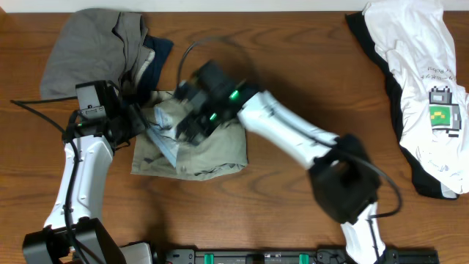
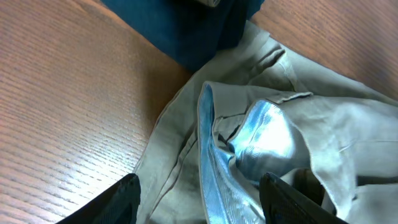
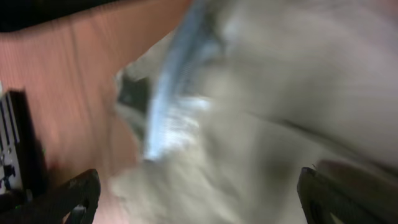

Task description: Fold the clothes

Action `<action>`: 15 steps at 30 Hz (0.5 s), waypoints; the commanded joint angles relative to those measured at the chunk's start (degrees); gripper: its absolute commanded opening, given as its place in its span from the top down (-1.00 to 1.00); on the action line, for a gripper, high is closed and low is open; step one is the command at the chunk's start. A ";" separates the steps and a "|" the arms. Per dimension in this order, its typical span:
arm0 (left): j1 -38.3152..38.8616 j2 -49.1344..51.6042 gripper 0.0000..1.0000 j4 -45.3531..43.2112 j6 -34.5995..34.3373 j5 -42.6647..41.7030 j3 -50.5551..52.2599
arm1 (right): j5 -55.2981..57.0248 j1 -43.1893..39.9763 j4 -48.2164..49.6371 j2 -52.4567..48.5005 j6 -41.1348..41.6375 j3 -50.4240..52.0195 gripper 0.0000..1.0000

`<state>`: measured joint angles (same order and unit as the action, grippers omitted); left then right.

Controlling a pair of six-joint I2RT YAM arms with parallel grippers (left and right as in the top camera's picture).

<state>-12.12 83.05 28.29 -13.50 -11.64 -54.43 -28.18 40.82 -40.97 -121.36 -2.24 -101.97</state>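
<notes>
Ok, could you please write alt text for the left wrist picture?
Crumpled khaki shorts with a shiny light-blue lining turned out lie on a wooden table, between the open fingers of the left gripper. A dark navy garment lies at the top edge, touching the shorts.

Glossy white shells along left arm [image 1: 73, 183] and right arm [image 1: 293, 136], with bulky black housings at elbows and bases. Boxy black camera blocks at the wrists, green lights [image 1: 234, 94] aglow on the right one. Thin black cables [image 1: 183, 53] looping off wrist and elbow. Left gripper [image 1: 139, 122] and right gripper [image 1: 183, 126] all black, with matte, blunt-edged fingers [image 2: 118, 202].
</notes>
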 commanded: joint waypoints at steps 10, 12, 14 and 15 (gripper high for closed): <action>-0.09 0.02 -0.26 -0.50 -0.09 0.48 -0.87 | 7.41 -3.85 -8.83 -3.69 -21.07 0.13 -0.89; -0.09 0.02 -0.26 -0.52 -0.09 0.50 -0.87 | 7.45 -3.15 -8.94 -4.57 -22.99 0.13 -0.78; -0.09 0.02 -0.26 -0.50 -0.09 0.50 -0.87 | 8.57 -2.56 -9.14 -5.27 -25.31 0.15 -0.70; -0.09 0.02 -0.26 -0.48 -0.09 0.50 -0.87 | 10.38 -2.32 -8.94 -5.66 -25.33 0.20 -0.69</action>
<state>-12.12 83.05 27.88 -13.50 -11.62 -54.43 -20.62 37.17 -49.95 -125.64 -22.20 -102.24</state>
